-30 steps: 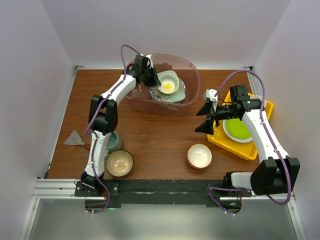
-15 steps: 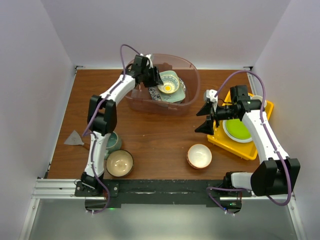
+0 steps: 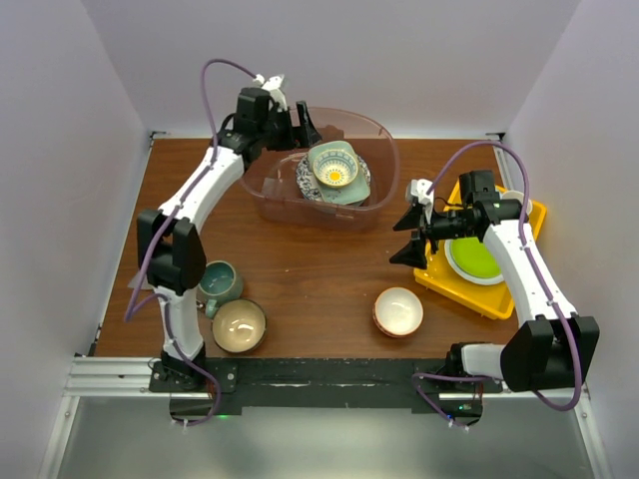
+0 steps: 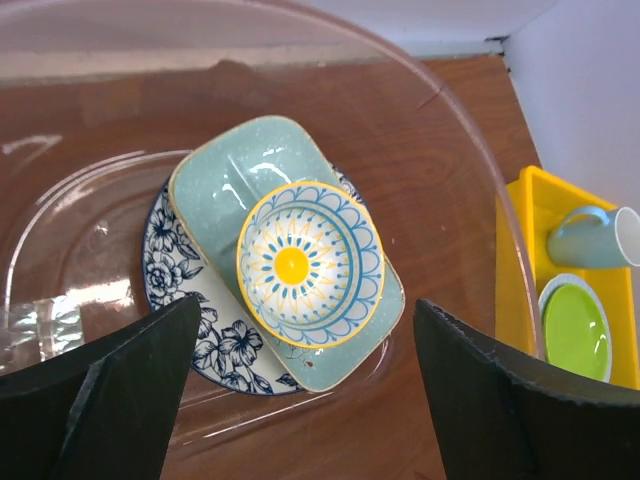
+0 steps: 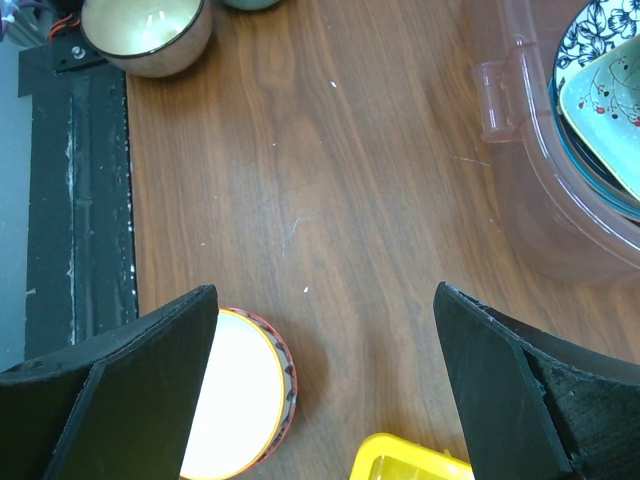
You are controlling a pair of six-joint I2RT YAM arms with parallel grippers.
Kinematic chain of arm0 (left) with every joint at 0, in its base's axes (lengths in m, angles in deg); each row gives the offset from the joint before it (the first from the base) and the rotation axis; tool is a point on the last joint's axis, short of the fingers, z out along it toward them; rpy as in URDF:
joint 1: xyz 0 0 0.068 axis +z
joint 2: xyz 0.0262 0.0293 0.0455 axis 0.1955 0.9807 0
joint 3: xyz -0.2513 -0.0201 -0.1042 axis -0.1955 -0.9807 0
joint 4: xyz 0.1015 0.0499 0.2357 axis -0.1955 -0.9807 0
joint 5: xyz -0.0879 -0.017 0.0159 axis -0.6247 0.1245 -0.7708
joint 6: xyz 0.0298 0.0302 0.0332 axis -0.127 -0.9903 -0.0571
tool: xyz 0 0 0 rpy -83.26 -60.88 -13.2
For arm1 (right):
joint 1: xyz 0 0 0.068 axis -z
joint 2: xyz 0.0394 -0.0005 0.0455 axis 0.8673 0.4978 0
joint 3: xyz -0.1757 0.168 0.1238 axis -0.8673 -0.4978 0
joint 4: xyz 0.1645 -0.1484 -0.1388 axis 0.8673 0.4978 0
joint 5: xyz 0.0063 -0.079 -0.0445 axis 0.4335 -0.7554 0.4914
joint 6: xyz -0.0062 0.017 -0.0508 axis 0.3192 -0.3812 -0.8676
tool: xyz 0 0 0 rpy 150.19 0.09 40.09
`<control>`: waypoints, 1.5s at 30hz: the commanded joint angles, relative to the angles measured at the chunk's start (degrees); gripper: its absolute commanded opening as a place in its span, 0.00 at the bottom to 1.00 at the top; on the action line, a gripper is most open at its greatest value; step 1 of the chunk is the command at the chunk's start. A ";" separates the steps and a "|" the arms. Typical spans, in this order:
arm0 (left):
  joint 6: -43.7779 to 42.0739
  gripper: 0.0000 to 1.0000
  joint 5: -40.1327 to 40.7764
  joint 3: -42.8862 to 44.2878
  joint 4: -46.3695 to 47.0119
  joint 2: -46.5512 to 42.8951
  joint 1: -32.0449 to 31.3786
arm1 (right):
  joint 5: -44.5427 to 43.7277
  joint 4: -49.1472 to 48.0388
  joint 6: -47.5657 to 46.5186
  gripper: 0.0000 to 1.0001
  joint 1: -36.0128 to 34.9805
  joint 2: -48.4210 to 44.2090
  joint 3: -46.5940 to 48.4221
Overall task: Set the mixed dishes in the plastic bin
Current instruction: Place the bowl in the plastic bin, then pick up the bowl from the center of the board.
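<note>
Left pincer (image 3: 303,128) has let go: it was pinched at the edge of the patterned bowl (image 4: 310,263) a second ago, and its jaws now stand wide apart with nothing between them. It has pulled up and back over the far-left rim of the plastic bin (image 3: 329,216). The bowl stays in the bin, on the mint square dish (image 4: 230,180), which lies on the blue-patterned plate (image 4: 185,250). With the left arm swung away, the teal mug (image 3: 218,281) shows fully. The mug, the tan bowl (image 3: 239,325) and the red-rimmed bowl (image 3: 397,310) remain on the counter (image 3: 319,269). Right pincer (image 3: 409,237) is unchanged, jaws apart and empty, beside the yellow tray (image 3: 479,289).
</note>
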 commanded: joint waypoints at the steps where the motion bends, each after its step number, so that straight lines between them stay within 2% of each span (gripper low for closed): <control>1: -2.66 0.97 1.64 -3.78 4.74 -7.47 0.94 | -0.45 -1.72 0.36 0.93 0.24 -2.06 -0.43; 6: -3.63 1.00 3.75 -9.23 6.67 -14.33 1.12 | -1.15 -2.07 0.01 0.93 0.32 -2.32 -0.79; 15: -5.12 1.00 5.69 -28.36 13.51 -34.34 1.20 | -3.88 -5.32 2.64 0.93 0.32 -4.78 -1.93; 27: -11.62 1.00 5.34 -49.22 16.87 -57.83 1.20 | -14.07 -1.63 4.57 0.94 -0.20 -4.70 3.08; 35: -15.23 1.00 7.35 -58.62 15.47 -65.49 1.20 | -19.34 -2.33 4.84 0.95 -3.36 -3.56 2.55; 45: -15.75 1.00 7.45 -60.74 15.29 -67.87 1.12 | -26.64 -0.85 -1.21 0.94 -11.27 1.89 1.15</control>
